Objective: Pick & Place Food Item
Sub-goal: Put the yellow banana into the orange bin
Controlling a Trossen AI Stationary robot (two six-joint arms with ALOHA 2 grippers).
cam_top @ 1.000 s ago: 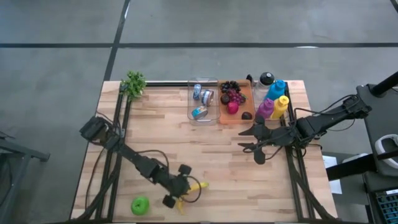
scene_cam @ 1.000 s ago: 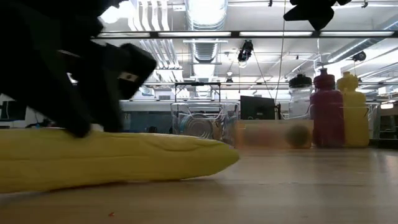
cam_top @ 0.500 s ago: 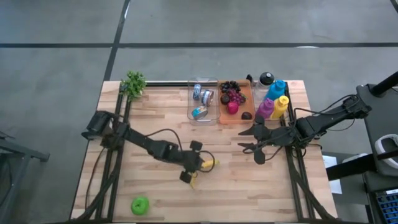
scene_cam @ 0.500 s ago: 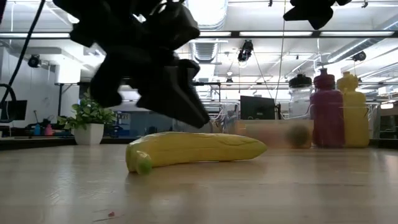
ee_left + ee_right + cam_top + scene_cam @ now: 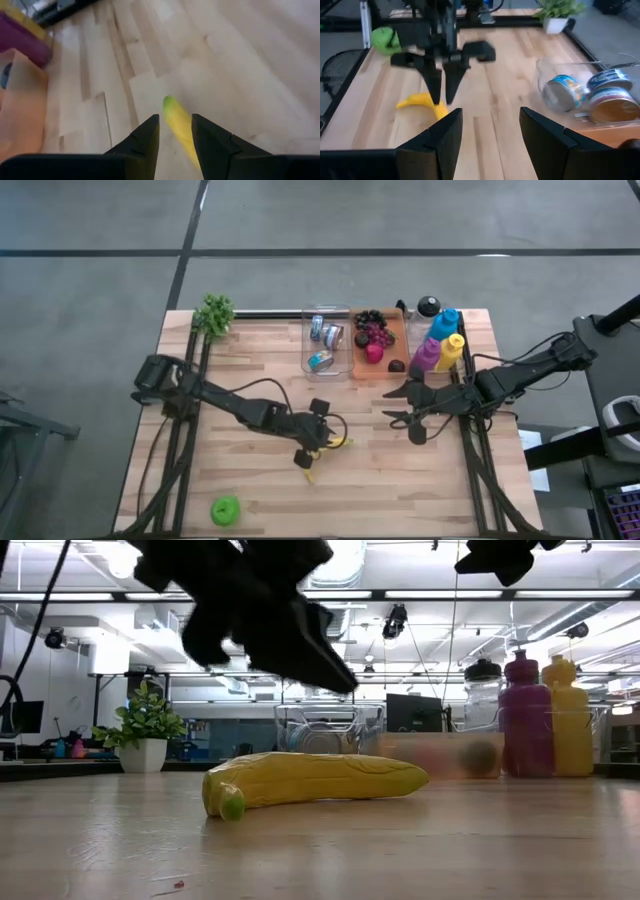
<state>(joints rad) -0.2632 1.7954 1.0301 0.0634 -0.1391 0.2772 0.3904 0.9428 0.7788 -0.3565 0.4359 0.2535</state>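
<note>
High view, and the table [image 5: 400, 470] fills the middle of the frame, wooden planks running across it. The left arm reaches in from the left edge to centre frame, and the left gripper [image 5: 311, 436] hangs right over the banana [image 5: 327, 448], which lies flat on the wood just below centre. In the low view there's clear daylight between the dark fingers up top and the yellow fruit beneath, so nothing is gripped; the left wrist view shows the two fingers [image 5: 145, 142] spread a little, with the banana's green tip poking up between them. The right gripper [image 5: 408, 408] waits at the right of centre, fingers parted and empty, as its own wrist view confirms. At the top middle sit the clear bin [image 5: 309, 366] of cans and the orange tray [image 5: 398, 340] of fruit beside it, with the bottles [image 5: 444, 340] to their right. A plant [image 5: 215, 313] sits upper left, and a green apple [image 5: 225, 509] lower left. My read: the left gripper has moved the banana towards the centre, let it go and is rising off it. The next move calls for the left gripper to back away, then the right one to come in and take the banana.
</note>
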